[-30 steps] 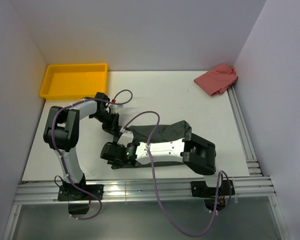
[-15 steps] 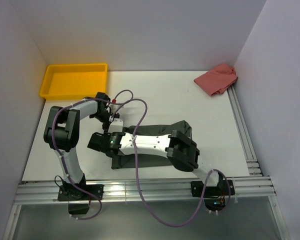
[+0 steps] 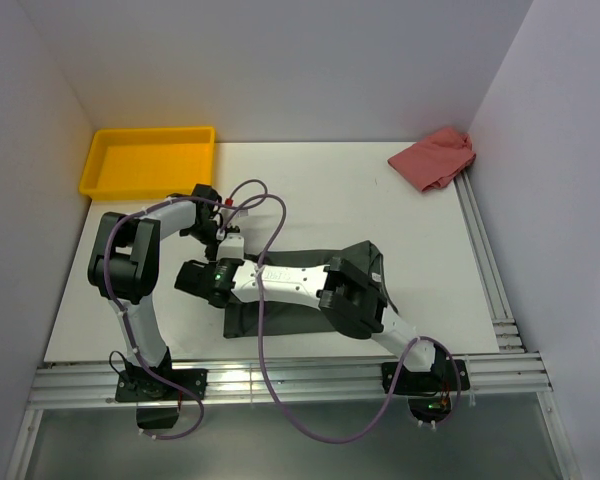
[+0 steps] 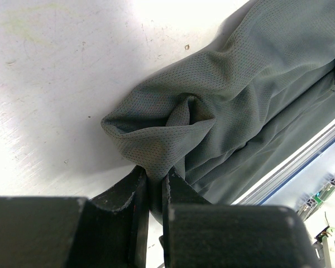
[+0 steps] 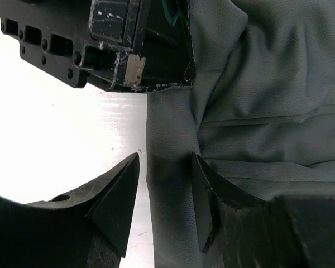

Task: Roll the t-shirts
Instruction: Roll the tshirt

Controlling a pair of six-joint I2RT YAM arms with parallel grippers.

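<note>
The dark grey t-shirt [image 3: 298,259] lies bunched across the middle of the table, partly under my right arm. My left gripper [image 3: 223,241] is shut on the shirt's far-left corner; in the left wrist view a fold of the t-shirt [image 4: 223,100] runs down between the closed fingers of that gripper [image 4: 154,178]. My right gripper [image 3: 202,280] is open just in front of it. In the right wrist view it [image 5: 166,167] straddles the left edge of the t-shirt [image 5: 257,111], one finger over bare table and the other over cloth, with the left gripper's black body [image 5: 128,44] just beyond.
A yellow tray [image 3: 145,160] stands at the back left. A crumpled pink-red cloth [image 3: 435,158] lies at the back right against the wall. Metal rails run along the near edge [image 3: 280,380] and the right side [image 3: 485,260]. Cables loop over the shirt.
My right arm has swung left and away from the near edge across the shirt, bringing its open gripper up to the left gripper. The left gripper has stayed shut on the corner.
</note>
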